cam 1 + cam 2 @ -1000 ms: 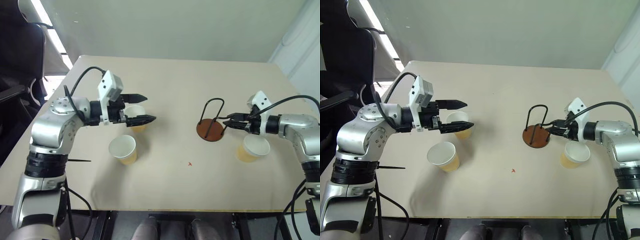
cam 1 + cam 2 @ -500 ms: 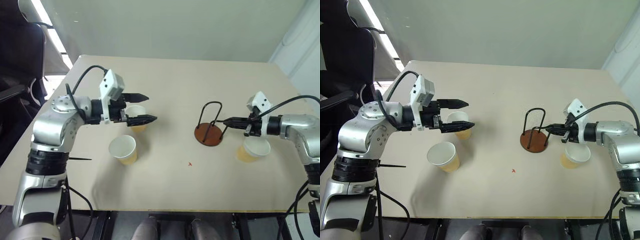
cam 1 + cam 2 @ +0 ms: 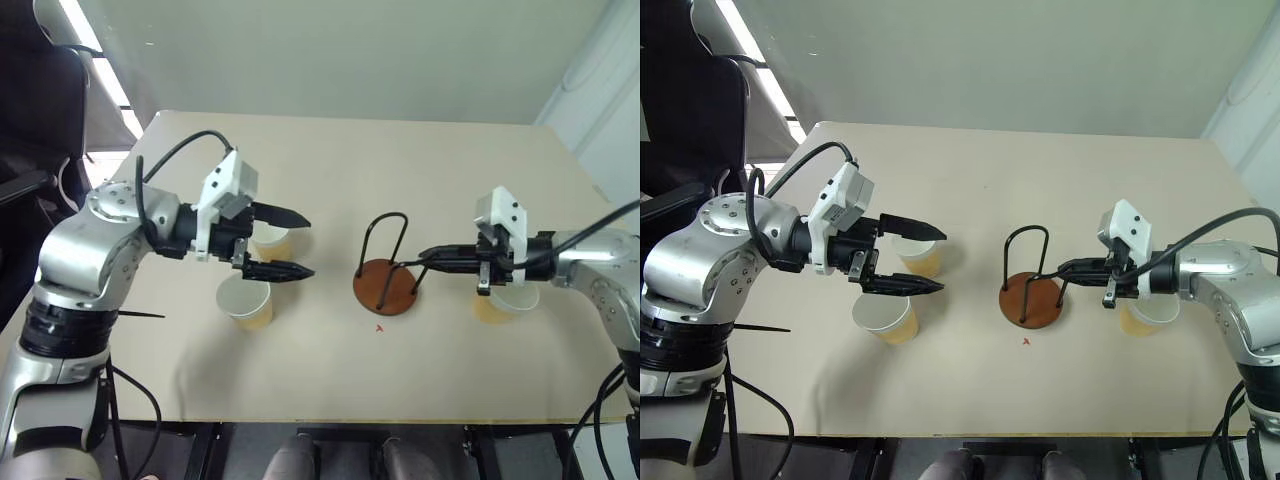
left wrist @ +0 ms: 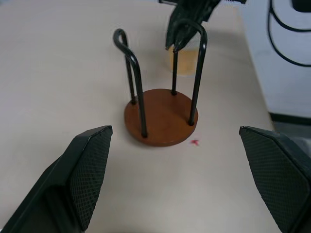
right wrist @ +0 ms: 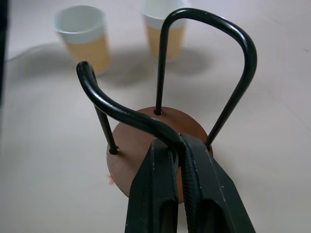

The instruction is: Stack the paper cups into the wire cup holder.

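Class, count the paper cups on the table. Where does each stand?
3: one behind the left gripper, one beneath it, one beside the right gripper.

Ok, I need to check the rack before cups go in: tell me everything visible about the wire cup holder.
The wire cup holder is a round, flat, reddish-brown disc base, wood-like, with two black bent wire loops rising from it, each an arch set into the disc by both legs. It is held upright and empty a little above the beige table, near the middle, beside a small red mark. The right pincer is shut on one loop near its top. No cup touches it.
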You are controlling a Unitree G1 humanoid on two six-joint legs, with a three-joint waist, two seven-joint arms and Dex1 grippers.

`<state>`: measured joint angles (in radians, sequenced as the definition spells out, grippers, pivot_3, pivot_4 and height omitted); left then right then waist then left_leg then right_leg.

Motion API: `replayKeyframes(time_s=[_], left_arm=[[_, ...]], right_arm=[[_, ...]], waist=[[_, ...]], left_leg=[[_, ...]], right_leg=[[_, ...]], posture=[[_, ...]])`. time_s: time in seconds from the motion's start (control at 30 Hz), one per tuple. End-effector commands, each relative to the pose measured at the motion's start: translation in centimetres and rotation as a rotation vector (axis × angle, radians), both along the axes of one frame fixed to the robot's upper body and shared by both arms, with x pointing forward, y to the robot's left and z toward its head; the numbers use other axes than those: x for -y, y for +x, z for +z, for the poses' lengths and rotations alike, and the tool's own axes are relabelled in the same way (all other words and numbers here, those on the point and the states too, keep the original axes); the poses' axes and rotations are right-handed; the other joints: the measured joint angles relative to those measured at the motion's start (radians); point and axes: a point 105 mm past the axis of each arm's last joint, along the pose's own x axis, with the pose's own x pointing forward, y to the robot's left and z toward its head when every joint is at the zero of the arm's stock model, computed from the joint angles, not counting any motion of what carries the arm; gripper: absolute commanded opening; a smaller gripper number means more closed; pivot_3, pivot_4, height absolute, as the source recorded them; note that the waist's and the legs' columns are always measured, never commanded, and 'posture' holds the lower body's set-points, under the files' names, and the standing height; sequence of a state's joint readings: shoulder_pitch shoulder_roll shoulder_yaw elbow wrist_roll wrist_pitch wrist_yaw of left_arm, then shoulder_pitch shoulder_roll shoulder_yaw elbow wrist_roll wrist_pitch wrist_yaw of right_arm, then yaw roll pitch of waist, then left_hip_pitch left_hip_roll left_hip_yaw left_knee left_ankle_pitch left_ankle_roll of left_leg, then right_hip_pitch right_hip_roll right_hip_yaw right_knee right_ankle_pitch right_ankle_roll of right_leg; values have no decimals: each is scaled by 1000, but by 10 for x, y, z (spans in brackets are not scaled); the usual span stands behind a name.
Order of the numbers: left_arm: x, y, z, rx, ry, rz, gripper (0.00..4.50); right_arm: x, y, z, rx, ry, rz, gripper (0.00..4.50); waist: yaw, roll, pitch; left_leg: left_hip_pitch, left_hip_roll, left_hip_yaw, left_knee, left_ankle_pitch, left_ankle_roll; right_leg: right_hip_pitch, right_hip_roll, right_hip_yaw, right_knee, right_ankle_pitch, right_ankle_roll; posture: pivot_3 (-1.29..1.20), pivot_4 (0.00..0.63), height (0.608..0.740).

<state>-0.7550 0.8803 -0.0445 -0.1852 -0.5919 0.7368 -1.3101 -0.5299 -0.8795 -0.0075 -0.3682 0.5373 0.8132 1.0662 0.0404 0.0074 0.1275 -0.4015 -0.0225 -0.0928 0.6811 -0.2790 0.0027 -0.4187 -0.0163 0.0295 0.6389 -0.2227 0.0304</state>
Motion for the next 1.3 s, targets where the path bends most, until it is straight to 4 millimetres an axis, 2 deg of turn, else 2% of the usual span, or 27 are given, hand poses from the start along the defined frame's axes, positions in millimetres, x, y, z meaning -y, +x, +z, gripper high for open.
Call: replayKeyframes(time_s=[0.03,0.2,0.5,0.87,1.0,1.2,1.3], left_arm=[[9,-14,1,-7,-10,-57,4500],[16,-25,-6,-39,-3,-83,4500],[16,-24,-6,-31,10,-67,4500],[13,-21,-5,-18,17,-47,4500],[14,-20,-6,-15,17,-45,4500],[15,-15,-7,-2,16,-22,4500],[16,-15,-7,0,13,-25,4500]], right_arm=[[-8,-10,8,33,16,32,50],[-11,-12,-4,26,-14,40,50],[-14,-12,-21,41,-90,75,50],[-9,-15,-37,48,-198,115,50],[-7,-14,-38,52,-209,106,1046],[-1,-13,-33,97,-215,84,3181],[4,-16,-28,103,-213,68,3181]], waist=[[0,0,0],[-1,0,0],[-2,0,0],[-2,0,0],[-2,0,0],[-2,0,0],[-2,0,0]], left_leg=[[0,0,0,0,0,0],[0,0,0,0,0,0],[1,0,0,1,0,0],[1,0,0,1,0,0],[1,0,0,1,0,0],[1,0,0,1,0,0],[1,0,0,1,0,0]], right_leg=[[0,0,0,0,0,0],[0,0,0,0,0,0],[0,0,0,2,0,0],[0,0,0,2,0,0],[0,0,0,2,0,0],[0,0,0,2,0,0],[0,0,0,1,0,0]], posture=[[0,150,740],[0,150,740],[0,150,740],[0,150,740],[0,150,740],[0,150,740],[0,150,740]])
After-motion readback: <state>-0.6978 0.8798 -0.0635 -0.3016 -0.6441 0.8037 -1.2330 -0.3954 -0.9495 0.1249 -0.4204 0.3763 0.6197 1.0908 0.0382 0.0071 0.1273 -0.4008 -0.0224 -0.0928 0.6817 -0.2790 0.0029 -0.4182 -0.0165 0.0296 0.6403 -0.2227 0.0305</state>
